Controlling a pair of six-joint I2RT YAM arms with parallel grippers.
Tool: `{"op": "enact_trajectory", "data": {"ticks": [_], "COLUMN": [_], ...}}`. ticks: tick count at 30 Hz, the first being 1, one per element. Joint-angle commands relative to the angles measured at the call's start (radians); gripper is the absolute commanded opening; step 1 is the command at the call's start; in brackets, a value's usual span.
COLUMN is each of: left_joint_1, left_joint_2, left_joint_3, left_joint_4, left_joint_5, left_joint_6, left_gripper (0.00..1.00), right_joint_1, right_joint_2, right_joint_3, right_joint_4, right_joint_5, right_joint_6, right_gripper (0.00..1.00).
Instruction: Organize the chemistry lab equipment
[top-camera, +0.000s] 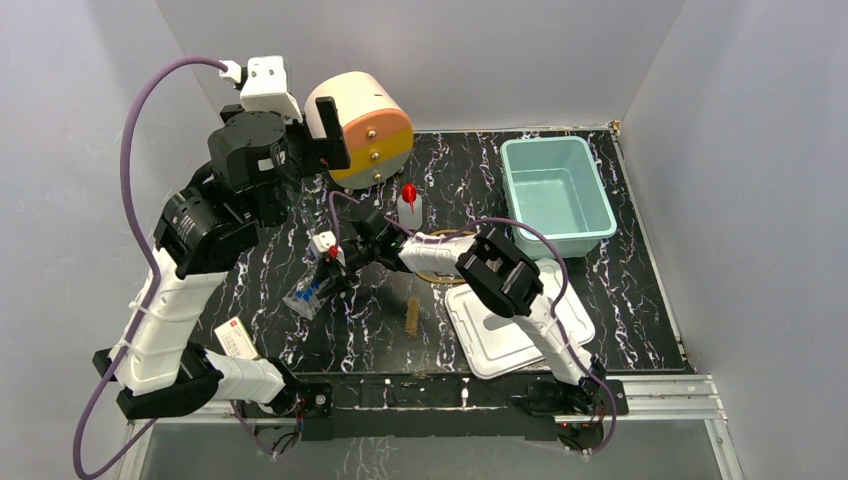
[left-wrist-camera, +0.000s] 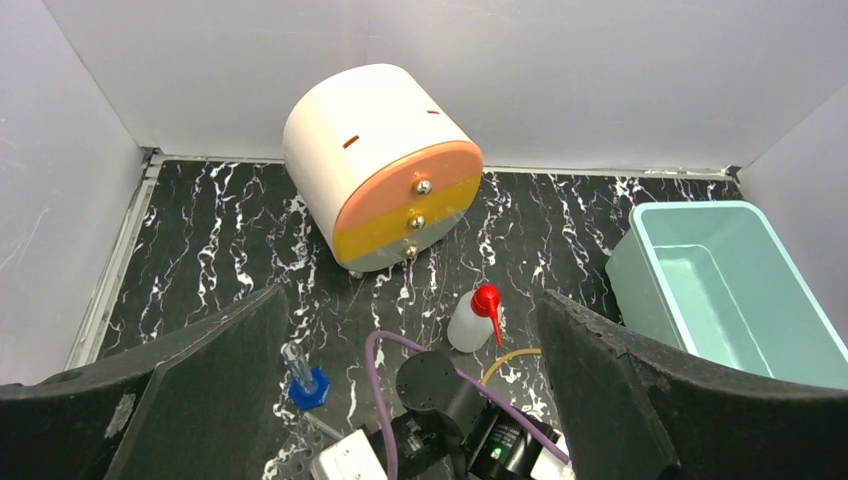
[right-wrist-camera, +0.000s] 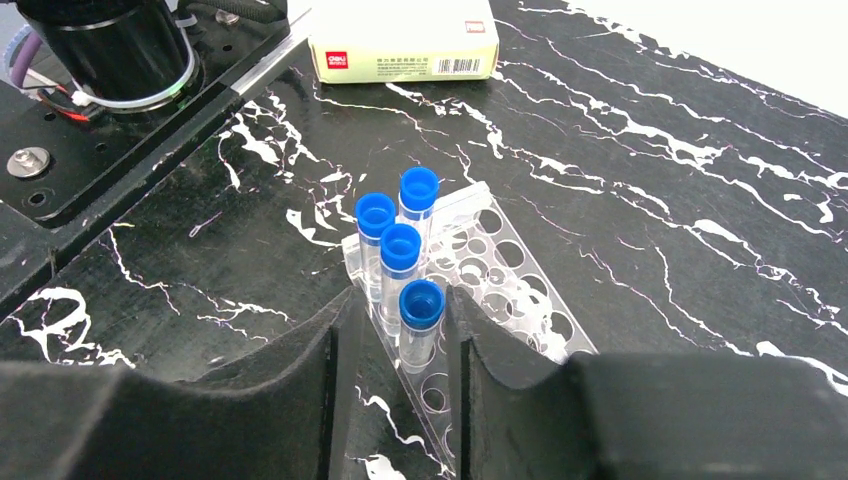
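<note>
The clear tube rack (right-wrist-camera: 500, 270) lies tilted on the black table and holds several blue-capped test tubes (right-wrist-camera: 400, 248). My right gripper (right-wrist-camera: 402, 295) is open, its fingers either side of the nearest racked tube (right-wrist-camera: 421, 305), with a gap on the left side. In the top view it (top-camera: 335, 268) sits over the rack (top-camera: 312, 290). My left gripper (left-wrist-camera: 410, 293) is wide open and empty, held high near the drum. One clear measuring cylinder with a blue base stands on the table. The white squeeze bottle (top-camera: 408, 200), brown brush (top-camera: 412, 317) and tan tubing (top-camera: 435, 275) lie mid-table. No forceps show.
The cream-orange-yellow drum (top-camera: 365, 130) stands at the back left. The teal bin (top-camera: 555, 195) is at the back right, and its white lid (top-camera: 515, 325) lies in front of it. A small cardboard box (top-camera: 237, 340) lies by the left arm's base.
</note>
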Motion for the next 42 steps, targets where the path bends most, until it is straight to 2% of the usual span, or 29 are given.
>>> {"op": "enact_trajectory", "data": {"ticks": [1,7,13,19,25,28,33,38,41,42], "left_joint_1": [0.003,0.003,0.003,0.003,0.003,0.003,0.003,0.003,0.003,0.003], "left_joint_2": [-0.029,-0.026,-0.02,-0.038,-0.048,-0.071,-0.111,-0.098,-0.049,-0.037], "left_joint_3": [-0.018,-0.006,0.036,0.058,0.025,-0.092,-0.423,-0.565,-0.613,-0.641], "left_joint_4": [-0.003,-0.025,-0.078,-0.108,-0.158,-0.17,-0.141,-0.062,-0.062,-0.044], "left_joint_5": [-0.02,-0.008,0.024,0.127,0.219,0.212,0.279,0.378,0.391,0.404], "left_joint_6": [-0.01,-0.026,-0.07,-0.14,-0.212,-0.27,-0.371,-0.427,-0.465,-0.477], "left_gripper": [0.95,0.95,0.95,0.95,0.95,0.95,0.94,0.92,0.82,0.76], "right_joint_1": [0.003,-0.005,-0.008,-0.017,-0.017,-0.017,-0.017,-0.018,-0.02,-0.021], "right_joint_2": [-0.085,-0.092,-0.181,-0.373,-0.6,-0.702,-0.864,-0.953,-0.996,-1.014], "right_joint_3": [-0.004,0.022,-0.065,-0.336,-0.592,-0.633,-0.674,-0.675,-0.692,-0.702], "right_joint_4": [0.015,-0.031,-0.005,0.118,0.092,-0.078,-0.416,-0.673,-0.772,-0.801], "right_joint_5": [-0.019,0.02,0.079,0.209,0.418,0.609,0.946,1.131,1.22,1.255], "right_joint_6": [0.0,0.017,0.041,0.15,0.294,0.404,0.667,0.857,0.981,1.026], "right_gripper": [0.46,0.52,0.54,0.55,0.58,0.57,0.56,0.55,0.48,0.37]}}
